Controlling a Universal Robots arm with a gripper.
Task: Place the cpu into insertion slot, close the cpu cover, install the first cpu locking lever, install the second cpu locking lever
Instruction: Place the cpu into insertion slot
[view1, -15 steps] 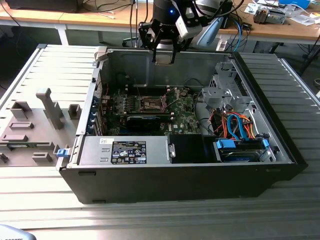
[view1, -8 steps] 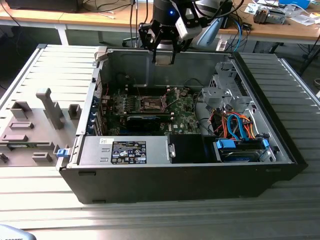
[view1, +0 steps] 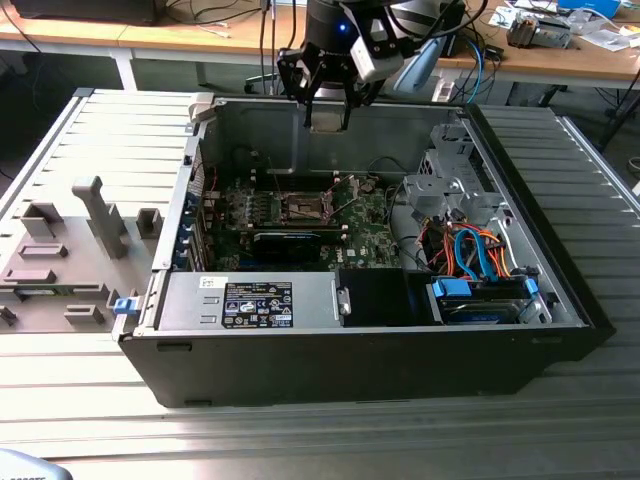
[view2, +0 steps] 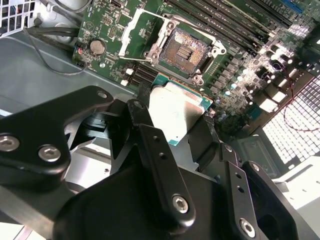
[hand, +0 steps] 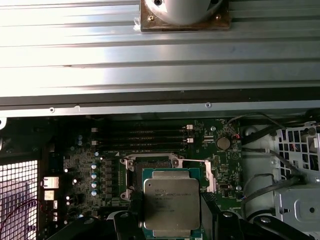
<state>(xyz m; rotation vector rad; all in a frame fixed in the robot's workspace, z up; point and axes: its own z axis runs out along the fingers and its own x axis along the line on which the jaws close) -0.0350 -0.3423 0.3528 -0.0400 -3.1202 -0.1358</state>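
We see the small flat square cpu (hand: 171, 197) with its dull silver-grey metal top and green edge gripped in the black hand (hand: 171, 212). 2 black fingers (view2: 139, 116) press on opposite edges of the chip, so the hand is clenched on the cpu (view2: 176, 111) and carries it in the air. In both wrist views the chip hangs above the board, apart from it and with its metal top facing the cameras. The square black insertion slot (view2: 184, 50) with its silver rim lies beyond the chip in the second wrist view, its dark contact field bare. In the first wrist view the chip covers most of the insertion slot (hand: 150, 161). The thin silver cpu cover (view2: 127, 27) stands folded open beside the slot. Around it spreads the green circuit board (hand: 80, 165), with a round silver coin cell (view2: 97, 47) and long black memory slots (hand: 140, 137). In the exterior view the hand (view1: 327, 108) hovers near the top of the far wall of the open black computer case (view1: 350, 360). The case rests on a ridged grey metal table (view1: 300, 440), with orange and blue cables (view1: 470, 250) inside it at the exterior view's right.
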